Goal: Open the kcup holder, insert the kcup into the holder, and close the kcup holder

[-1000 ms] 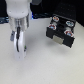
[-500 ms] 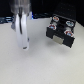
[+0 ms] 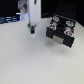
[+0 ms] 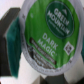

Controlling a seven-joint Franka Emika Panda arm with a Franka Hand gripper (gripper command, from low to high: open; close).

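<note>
The kcup (image 4: 47, 32), white with a green top reading "Dark Magic", fills the wrist view and sits between my fingers (image 4: 11, 33). In the exterior view my gripper (image 3: 31, 29) hangs above the pale table, shut on the kcup, which is too small to make out there. The kcup holder (image 3: 60, 34), a black box with a pale handle (image 3: 63, 41) on its front, stands toward the exterior view's right of the gripper, apart from it. Round cup slots (image 3: 54, 21) show on its upper side.
The pale table (image 3: 30, 62) spreads below and in front of the gripper. A dark background with dim shapes runs along the back edge (image 3: 10, 19). The arm's white body (image 3: 31, 10) rises above the gripper.
The gripper has moved toward the exterior view's right and farther back, closer to the kcup holder. The holder has not moved.
</note>
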